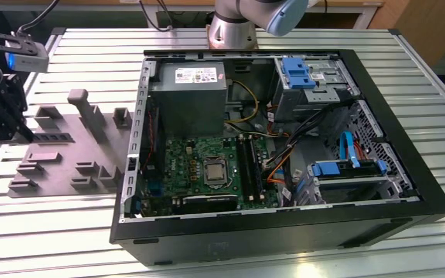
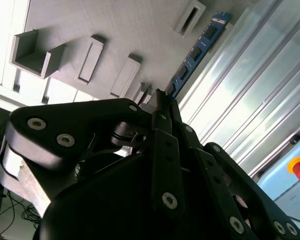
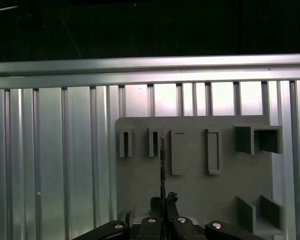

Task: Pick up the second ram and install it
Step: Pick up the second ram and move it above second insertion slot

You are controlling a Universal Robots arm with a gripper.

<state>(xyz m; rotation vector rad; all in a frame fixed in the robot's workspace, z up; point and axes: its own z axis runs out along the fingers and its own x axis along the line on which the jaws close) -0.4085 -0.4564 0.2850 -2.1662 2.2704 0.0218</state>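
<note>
The end effector (image 3: pixel 162 201) is closed down narrow, its 2 fingers pinched on the near end of the second ram (image 3: pixel 162 160). The stick stands on its thin edge in the grey holder tray (image 3: pixel 195 185), with most of its length running out beyond the fingertips. In the exterior view the second ram (image 1: pixel 54 137) sits in that tray (image 1: pixel 76 162) on the table (image 1: pixel 91 52), at the exterior view's left and well apart from the open computer case (image 1: pixel 284 231).

The main risk is likely the grip point. With the hold at 1 end, the long free end could droop or twist as it lifts, drag on the holder's walls, or slip out of the pinch. A tilted stick would then probably meet the black memory slots (image 1: pixel 247 162) crooked and jam instead of seating. The loose cables beside those slots could also snag it.

The arm's base (image 1: pixel 234 26) stands behind the case. The wrist is out over the tray with the end effector (image 1: pixel 21 136) pointing down, fingers in line with the stick.
</note>
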